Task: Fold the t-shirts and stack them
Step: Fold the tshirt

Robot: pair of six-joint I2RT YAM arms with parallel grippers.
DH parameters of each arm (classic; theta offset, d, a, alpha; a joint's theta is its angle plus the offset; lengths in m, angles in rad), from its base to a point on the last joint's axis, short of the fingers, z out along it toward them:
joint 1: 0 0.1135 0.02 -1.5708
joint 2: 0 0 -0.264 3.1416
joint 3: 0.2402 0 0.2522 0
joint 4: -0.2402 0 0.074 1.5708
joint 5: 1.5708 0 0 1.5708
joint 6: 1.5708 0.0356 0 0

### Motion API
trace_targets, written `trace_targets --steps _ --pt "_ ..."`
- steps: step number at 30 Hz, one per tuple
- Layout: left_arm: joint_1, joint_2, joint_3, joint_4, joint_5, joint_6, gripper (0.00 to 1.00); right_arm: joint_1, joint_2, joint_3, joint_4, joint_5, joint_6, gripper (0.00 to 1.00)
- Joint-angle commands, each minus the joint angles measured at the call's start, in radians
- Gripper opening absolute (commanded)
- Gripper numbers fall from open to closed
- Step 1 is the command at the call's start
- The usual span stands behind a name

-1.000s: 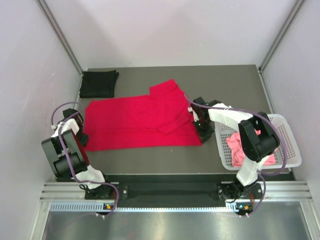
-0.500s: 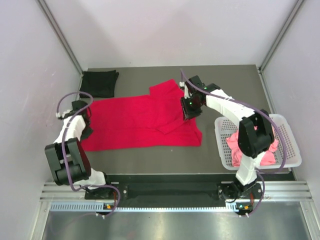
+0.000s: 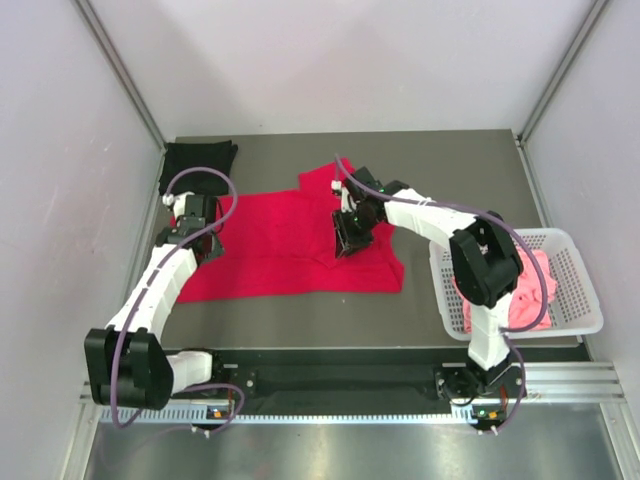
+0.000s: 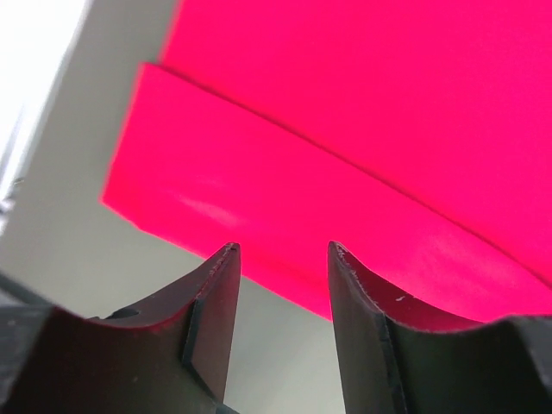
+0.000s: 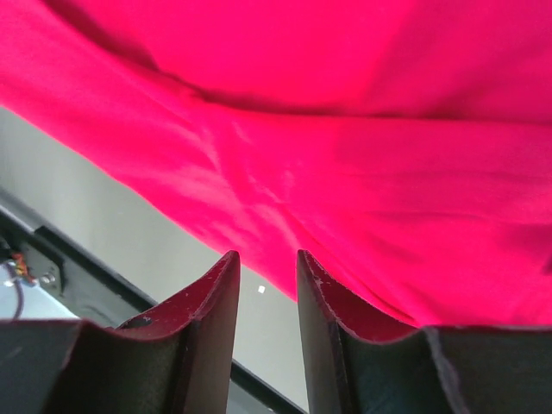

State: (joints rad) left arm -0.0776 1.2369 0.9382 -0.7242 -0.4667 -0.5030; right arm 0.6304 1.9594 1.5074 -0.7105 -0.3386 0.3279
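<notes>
Closest to the arm bases, the pink shirt [image 3: 525, 290] sat bunched in the white basket [image 3: 578, 262], well off to the right of the right fingers and back toward the robot, so that one wasn't started.

Then the grippers. The left gripper [image 4: 280, 250] had its fingers about halfway apart with nothing between them. A doubled-over edge of the red shirt [image 3: 280, 250] lay just past the tips, with bare table [image 3: 450, 170] under them. The right gripper [image 5: 263, 256] had a narrower gap, also empty, with rumpled red cloth right beyond its tips.

What changed: a second earlier both were out at the shirt's ends, the left pulled back near its base and the right at the right-hand edge. Since then they'd let go and swung inward and farther out, the left to the shirt's left edge and the right over the tucked-in sleeve area. To me that looked like one fold dropped and both lining up for the next. The red shirt was still spread wide, so several folds were left.

Farthest out, beyond the left fingers, the black shirt [image 3: 197, 166] sat folded in the far corner.
</notes>
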Motion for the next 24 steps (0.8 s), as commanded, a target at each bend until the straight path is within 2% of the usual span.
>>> trace_targets --steps 1,4,11,24 --pt "-0.01 -0.051 -0.028 0.061 0.138 0.076 0.5 0.034 0.021 0.025 0.06 -0.037 0.037 0.33" --pt "-0.019 -0.051 -0.03 0.069 0.191 0.109 0.48 0.057 0.044 0.028 0.06 -0.016 0.043 0.33" --pt "-0.036 -0.031 -0.013 0.08 0.192 0.161 0.48 0.086 0.075 0.03 0.033 0.123 0.036 0.34" --pt "-0.048 -0.031 -0.007 0.079 0.192 0.173 0.47 0.084 0.177 0.187 -0.015 0.242 -0.026 0.35"
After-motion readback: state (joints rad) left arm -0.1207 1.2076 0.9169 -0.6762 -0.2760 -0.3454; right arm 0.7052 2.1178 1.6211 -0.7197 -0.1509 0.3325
